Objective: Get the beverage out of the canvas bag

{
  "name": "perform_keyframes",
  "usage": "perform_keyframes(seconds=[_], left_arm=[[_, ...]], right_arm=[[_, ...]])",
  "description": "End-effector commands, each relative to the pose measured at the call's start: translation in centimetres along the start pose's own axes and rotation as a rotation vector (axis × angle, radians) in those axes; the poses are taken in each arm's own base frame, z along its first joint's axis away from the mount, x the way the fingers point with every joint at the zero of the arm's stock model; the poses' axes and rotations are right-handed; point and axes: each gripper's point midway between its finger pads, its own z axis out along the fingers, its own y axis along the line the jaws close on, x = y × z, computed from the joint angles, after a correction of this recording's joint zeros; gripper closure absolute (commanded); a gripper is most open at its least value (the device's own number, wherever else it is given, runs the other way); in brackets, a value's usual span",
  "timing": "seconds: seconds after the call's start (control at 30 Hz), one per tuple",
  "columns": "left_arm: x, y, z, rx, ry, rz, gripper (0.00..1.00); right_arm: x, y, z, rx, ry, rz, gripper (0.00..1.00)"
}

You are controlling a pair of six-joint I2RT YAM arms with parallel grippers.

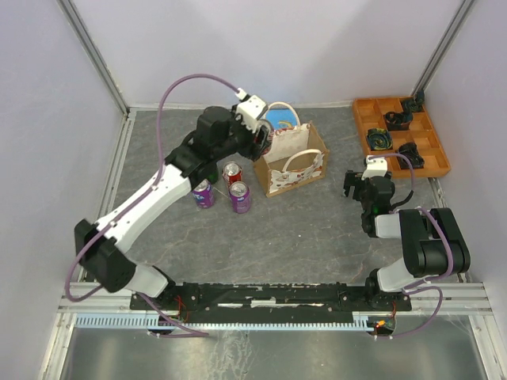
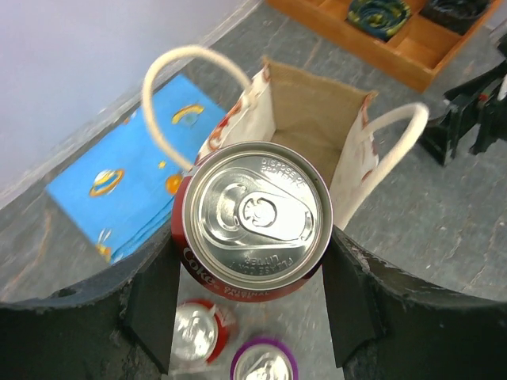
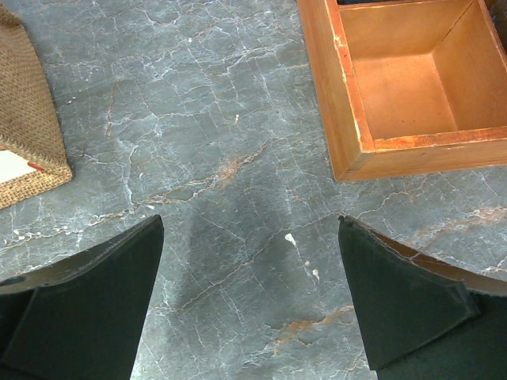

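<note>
The canvas bag (image 1: 295, 162) stands open in the middle of the table, tan with white rope handles; its inside (image 2: 317, 119) looks empty in the left wrist view. My left gripper (image 1: 261, 138) is shut on a red Coke can (image 2: 257, 218), held upright by its sides above the table just left of the bag. The can is hard to see under the gripper in the top view. My right gripper (image 1: 360, 186) is open and empty, low over the table right of the bag; its jaws stand wide apart in the right wrist view (image 3: 249, 301).
A red can (image 1: 232, 172) and two purple cans (image 1: 239, 198) (image 1: 203, 192) stand left of the bag. A flat blue picture book (image 2: 119, 182) lies behind the bag. An orange compartment tray (image 1: 400, 134) with dark objects sits at the back right.
</note>
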Motion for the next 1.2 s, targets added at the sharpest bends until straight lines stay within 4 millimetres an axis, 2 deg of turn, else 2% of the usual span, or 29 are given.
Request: perform_keyframes(seconds=[0.0,0.27,0.43,0.6,0.87,1.17], left_arm=[[-4.5,3.7,-4.2,-0.192,-0.194,0.028,0.97],[1.3,4.5,-8.6,-0.287,-0.217,-0.124,0.97],[5.3,4.6,-10.4,-0.342,-0.211,-0.191,0.97],[7.7,4.1,-12.0,-0.357,-0.219,-0.251,0.97],[11.8,3.5,-13.4,-0.387,-0.177,-0.329,0.97],[17.9,2.1,-13.1,-0.373,-0.082,-0.388,0.97]], right_arm=[[-2.2,0.1,0.5,-0.006,-0.068,0.003,0.01],[-2.3,0.1,0.5,-0.006,-0.068,0.003,0.01],[-2.2,0.1,0.5,-0.006,-0.068,0.002,0.01],[-2.2,0.1,0.5,-0.006,-0.068,0.002,0.01],[-2.2,0.1,0.5,-0.006,-0.067,0.003,0.01],[-2.3,0.1,0.5,-0.006,-0.069,0.003,0.01]])
